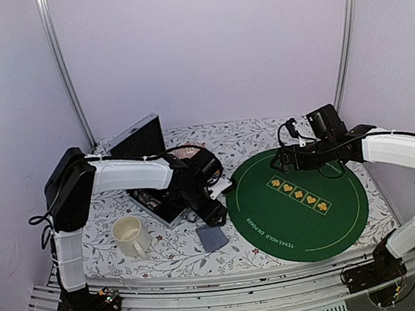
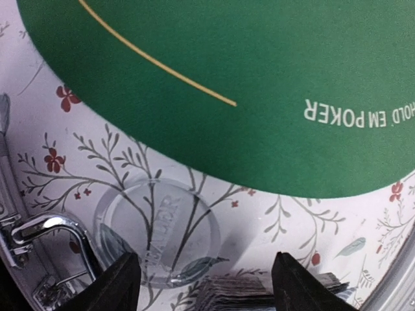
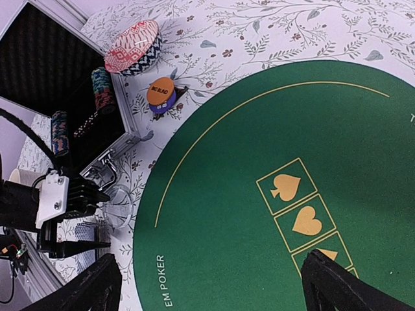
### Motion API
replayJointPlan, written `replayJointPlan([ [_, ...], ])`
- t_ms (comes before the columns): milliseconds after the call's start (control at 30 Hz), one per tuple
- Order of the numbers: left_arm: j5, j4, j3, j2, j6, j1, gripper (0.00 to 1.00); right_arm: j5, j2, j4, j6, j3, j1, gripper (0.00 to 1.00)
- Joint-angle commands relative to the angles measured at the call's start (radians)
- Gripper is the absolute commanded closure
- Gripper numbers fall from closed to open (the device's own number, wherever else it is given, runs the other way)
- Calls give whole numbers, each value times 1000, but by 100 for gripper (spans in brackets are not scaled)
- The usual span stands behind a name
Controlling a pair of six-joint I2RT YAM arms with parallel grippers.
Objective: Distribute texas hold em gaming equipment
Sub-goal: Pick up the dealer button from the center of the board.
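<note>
Well left of the green poker mat [image 1: 335,220], a cream mug [image 1: 130,235] stands on the flowered tablecloth [image 1: 174,255]. Closer to the mat lies an open black case [image 1: 140,142] with its lid raised, partly hidden in the top view by the left arm. From the right wrist, two stacks of striped poker chips [image 3: 102,91] lie on their sides in the case's tray. Off the mat's near-left rim, a small pile of grey-blue-backed playing cards [image 1: 212,237] lies flat on the cloth, apart from the mug. Just left of the mat's edge the left gripper [image 2: 206,256] hangs low with its fingers spread wide. Beneath it a clear disc [image 2: 155,233] marked DEALER lies flat on the cloth, just off the mat and not touching it. The case's steel latch [image 2: 45,230] sits close beside the gripper's one finger, and the edge of the card pile shows between the fingertips. Beyond the mat's far-left rim sits a pink patterned round bowl [image 3: 133,46], close to the case's corner. Between it and the mat an orange disc [image 3: 160,91] rests on a purple disc [image 3: 162,108], with a small dark triangle marker [image 3: 180,96] against them, all just off the green. Over the mat's far-left part the right gripper [image 3: 211,259] hovers with its fingers wide apart, holding nothing, with the printed spade and heart boxes below it.
</note>
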Motion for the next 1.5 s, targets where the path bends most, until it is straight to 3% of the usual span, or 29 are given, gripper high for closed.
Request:
replayJointPlan([
  [0, 1, -35, 38, 15, 24, 33, 29, 32, -25, -20, 16, -4, 2, 1],
  [300, 4, -53, 34, 27, 23, 49, 21, 36, 12, -40, -8, 60, 1, 1],
  [800, 106, -91, 76, 84, 70, 12, 25, 4, 22, -46, -7, 82, 1, 1],
  [1067, 35, -98, 82, 76, 141, -57, 20, -9, 12, -46, -6, 71, 2, 1],
  [1267, -69, -157, 137, 108, 88, -57, 2, -18, 8, -43, -10, 61, 1, 1],
  [1467, -86, -239, 180, 142, 71, -57, 4, -27, 8, -40, -9, 53, 2, 1],
])
